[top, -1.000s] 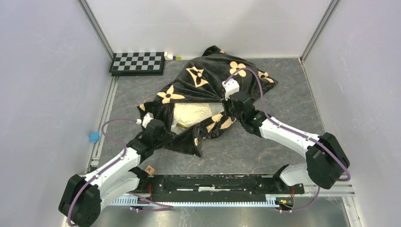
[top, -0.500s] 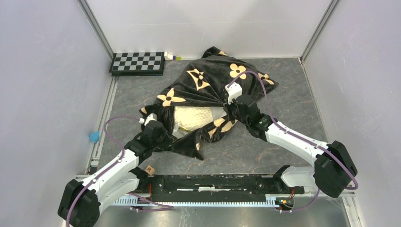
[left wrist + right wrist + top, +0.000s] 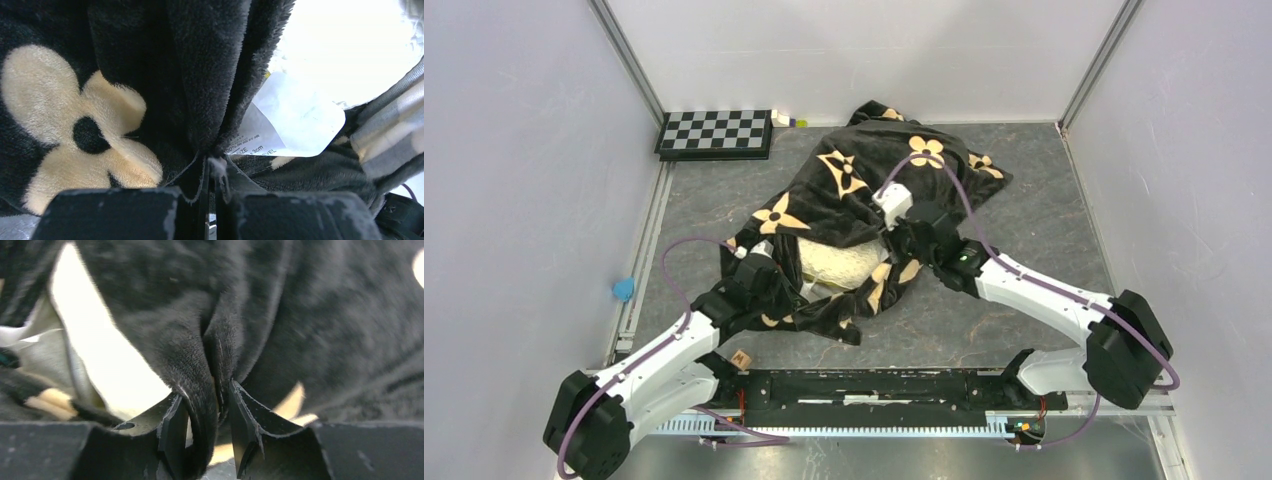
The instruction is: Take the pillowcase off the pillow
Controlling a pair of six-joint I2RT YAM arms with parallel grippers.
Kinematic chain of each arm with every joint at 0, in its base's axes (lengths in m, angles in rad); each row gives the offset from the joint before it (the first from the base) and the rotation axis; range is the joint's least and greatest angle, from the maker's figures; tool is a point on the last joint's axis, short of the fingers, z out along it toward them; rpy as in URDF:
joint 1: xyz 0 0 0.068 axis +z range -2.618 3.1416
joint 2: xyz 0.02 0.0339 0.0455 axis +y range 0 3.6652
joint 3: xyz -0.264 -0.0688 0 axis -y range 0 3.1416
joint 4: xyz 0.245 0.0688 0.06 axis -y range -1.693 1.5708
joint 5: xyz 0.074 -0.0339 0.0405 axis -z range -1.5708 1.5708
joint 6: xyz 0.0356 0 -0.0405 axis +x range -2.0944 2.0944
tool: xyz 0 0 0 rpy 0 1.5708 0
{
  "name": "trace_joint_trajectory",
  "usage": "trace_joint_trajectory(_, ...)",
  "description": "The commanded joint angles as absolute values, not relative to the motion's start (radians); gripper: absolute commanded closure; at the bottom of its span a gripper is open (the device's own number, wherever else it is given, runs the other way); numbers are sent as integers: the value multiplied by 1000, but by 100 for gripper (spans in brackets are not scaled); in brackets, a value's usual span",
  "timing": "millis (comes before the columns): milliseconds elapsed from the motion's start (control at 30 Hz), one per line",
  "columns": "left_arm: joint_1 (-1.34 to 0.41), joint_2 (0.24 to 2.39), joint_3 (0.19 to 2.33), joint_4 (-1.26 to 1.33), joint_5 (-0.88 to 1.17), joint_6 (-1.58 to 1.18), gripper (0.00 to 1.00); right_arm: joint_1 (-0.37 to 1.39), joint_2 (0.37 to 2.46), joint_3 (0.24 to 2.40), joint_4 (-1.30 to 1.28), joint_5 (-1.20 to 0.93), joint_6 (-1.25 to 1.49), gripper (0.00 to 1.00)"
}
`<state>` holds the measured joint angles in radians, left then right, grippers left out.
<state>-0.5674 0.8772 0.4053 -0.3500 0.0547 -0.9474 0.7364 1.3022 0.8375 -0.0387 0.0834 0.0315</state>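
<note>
My left claw (image 3: pixel 210 192): pinched shut on pillowcase (image 3: pixel 854 185) hem, lower centre-left.
My right claw (image 3: pixel 207 410): opening around a pillowcase fold, centre.
Pillow (image 3: pixel 839 262): exposed at opening, centre.
Handling: soft, limp plush; grip hem edges.

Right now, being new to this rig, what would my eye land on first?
The black pillowcase with tan flowers, heaped at the centre, dominates. The cream pillow peeks from its near opening, with the left gripper pinching a fabric fold beside it and the right gripper opening around another. A checkerboard lies at the far left.
</note>
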Motion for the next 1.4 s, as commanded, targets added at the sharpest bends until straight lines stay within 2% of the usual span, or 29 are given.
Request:
trace_joint_trajectory(0,-583,885,406,-416,46,-890,98,865,1345,963,-92,181,-87,58)
trace_joint_trajectory(100,-583,886,383,-374,35,-892,98,895,1362,992,-81,136,-113,50)
trace_joint_trajectory(200,-583,889,337,-301,24,-923,98,936,1376,1021,-57,-8,-153,38)
trace_joint_trajectory(300,-583,902,317,-261,35,-940,98,975,1413,1085,-57,-109,-149,37)
trace_joint_trajectory(467,-583,911,296,-249,8,-940,98,1036,1506,1146,-35,-177,-133,43)
trace_joint_trajectory(567,-583,910,287,-247,12,-937,98,1042,1572,1163,-46,-129,-112,48)
trace_joint_trajectory(700,-583,899,282,-248,13,-930,98,1041,1599,1120,-8,-69,-86,42)
trace_joint_trajectory(900,-583,881,271,-248,18,-931,98,1038,1657,1115,-64,73,-66,44)
trace_joint_trajectory(1000,-584,873,266,-249,22,-931,98,1037,1662,1107,-98,139,-55,33)
trace_joint_trajectory(1067,-583,870,265,-249,23,-931,98,1037,1664,1104,-123,162,-44,14)
trace_joint_trajectory(1233,-583,870,264,-248,14,-931,98,1037,1667,1049,-98,157,-23,13)
trace_joint_trajectory(1367,-583,872,270,-248,11,-929,98,1034,1735,1089,-130,271,-17,12)
